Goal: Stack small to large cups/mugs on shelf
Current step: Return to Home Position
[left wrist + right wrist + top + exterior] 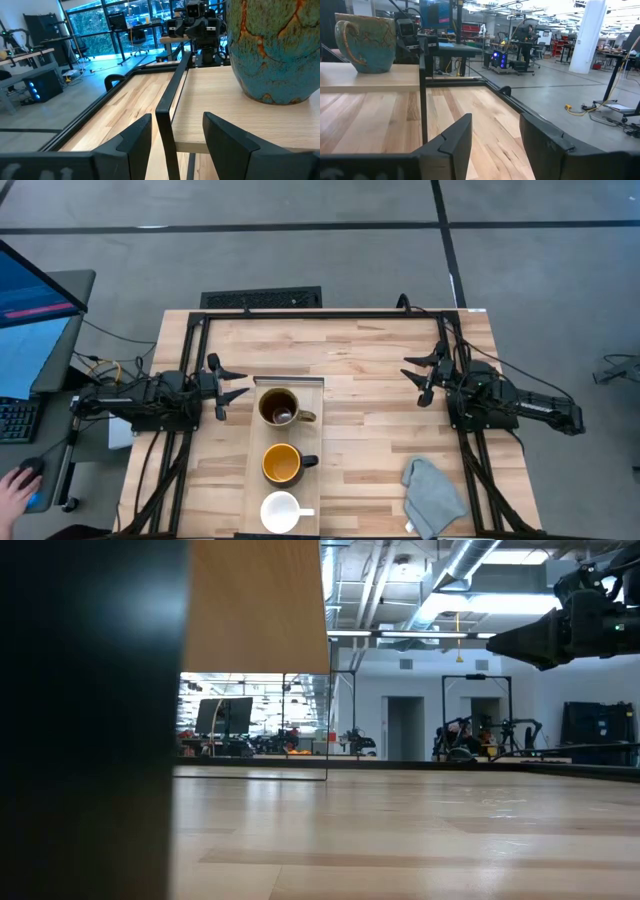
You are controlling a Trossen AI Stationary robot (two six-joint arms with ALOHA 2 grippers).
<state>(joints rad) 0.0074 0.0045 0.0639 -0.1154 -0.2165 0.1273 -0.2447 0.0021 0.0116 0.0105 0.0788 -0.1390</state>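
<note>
Three mugs stand in a row on the pale shelf board (258, 435). The large blue-green mug (280, 407) is farthest, the medium mug with the yellow inside (283, 464) is in the middle, and the small white mug (281, 511) is nearest. My left gripper (230, 385) is open and empty, left of the shelf's far end. In its wrist view (175, 140) the large mug's glazed wall (272, 50) stands close ahead on the board (235, 115). My right gripper (420, 375) is open and empty at the table's right. Its wrist view (492, 140) shows the large mug (367, 42) at the left.
A grey cloth (432, 495) lies near the table's front right. A black frame (320, 315) runs round the tabletop, and a black post (167, 130) stands at the shelf's edge. A person's hand (15, 480) rests on a desk off the table's left.
</note>
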